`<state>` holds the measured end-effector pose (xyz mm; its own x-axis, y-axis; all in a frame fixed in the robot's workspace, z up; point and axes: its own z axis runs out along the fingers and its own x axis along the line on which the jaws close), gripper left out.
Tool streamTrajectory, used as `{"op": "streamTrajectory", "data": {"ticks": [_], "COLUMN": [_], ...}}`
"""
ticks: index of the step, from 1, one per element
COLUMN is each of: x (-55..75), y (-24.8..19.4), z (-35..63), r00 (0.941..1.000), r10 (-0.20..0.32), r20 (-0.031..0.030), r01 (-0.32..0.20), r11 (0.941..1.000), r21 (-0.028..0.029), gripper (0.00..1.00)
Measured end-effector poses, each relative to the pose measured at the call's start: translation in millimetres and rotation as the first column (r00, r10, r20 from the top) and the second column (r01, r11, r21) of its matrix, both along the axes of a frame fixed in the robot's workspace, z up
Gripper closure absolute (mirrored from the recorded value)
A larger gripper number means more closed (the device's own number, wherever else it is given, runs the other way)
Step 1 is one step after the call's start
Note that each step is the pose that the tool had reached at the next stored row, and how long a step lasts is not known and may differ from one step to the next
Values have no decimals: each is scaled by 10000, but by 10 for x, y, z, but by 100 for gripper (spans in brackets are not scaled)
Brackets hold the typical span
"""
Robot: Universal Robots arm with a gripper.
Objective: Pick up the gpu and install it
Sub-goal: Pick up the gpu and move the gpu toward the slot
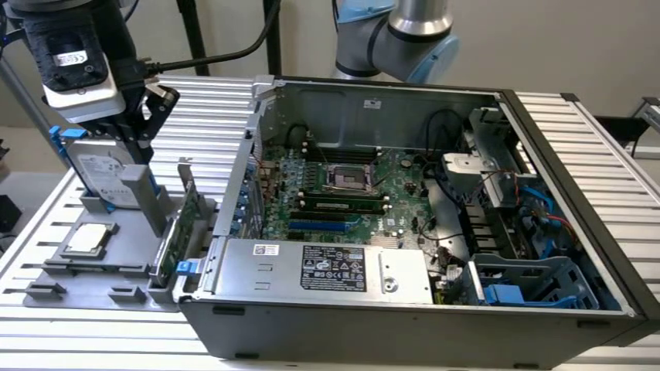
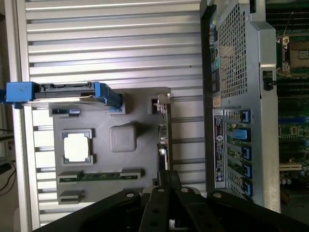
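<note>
The gpu (image 1: 173, 232) stands on edge in a slot of the grey holder tray (image 1: 62, 287), its silver bracket end pointing up, just beside the open computer case (image 1: 577, 232). In the wrist view the gpu (image 2: 164, 140) shows edge-on as a thin green strip with its bracket toward the ribbed table. My gripper (image 1: 142, 135) hangs above the tray, up and toward the exterior view's left of the card. Its black fingers (image 2: 170, 181) are shut with nothing between them, in line with the card's edge and apart from it.
The tray also holds a silver hard drive with blue rails (image 1: 98, 174), a processor chip (image 1: 88, 238), a grey block (image 2: 124, 137) and a memory stick (image 2: 99, 176). Inside the case lie the green motherboard (image 1: 341, 182), a blue slot (image 1: 320, 226) and the silver power supply (image 1: 320, 267).
</note>
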<state>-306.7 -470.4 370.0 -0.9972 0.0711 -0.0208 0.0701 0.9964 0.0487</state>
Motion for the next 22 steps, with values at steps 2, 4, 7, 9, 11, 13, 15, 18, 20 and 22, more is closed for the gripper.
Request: {"op": "streamTrajectory", "data": {"ticks": [2, 4, 7, 9, 11, 13, 15, 18, 20, 22], "x": [0, 0, 0, -1, -1, 0, 0, 0, 0, 0], "y": [0, 0, 0, 0, 0, 0, 0, 0, 0, 0], "z": [0, 0, -2, -9, -26, -57, -94, -149, -186, -221], "r00": [10000, 10000, 10000, 10000, 10000, 10000, 10000, 10000, 10000, 10000], "r10": [0, -1, 0, 0, -1, 0, 0, 0, -1, 0], "r20": [0, 0, -5, -20, -26, -28, -27, -26, -26, -27], "r01": [0, 1, 0, 0, 1, 0, 0, 0, 0, 0], "r11": [10000, 10000, 10000, 10000, 10000, 9999, 9999, 9999, 9999, 9999], "r21": [0, 0, -7, -41, -97, -123, -124, -123, -124, -123], "gripper": [88, 82, 64, 58, 52, 52, 52, 52, 52, 52]}}
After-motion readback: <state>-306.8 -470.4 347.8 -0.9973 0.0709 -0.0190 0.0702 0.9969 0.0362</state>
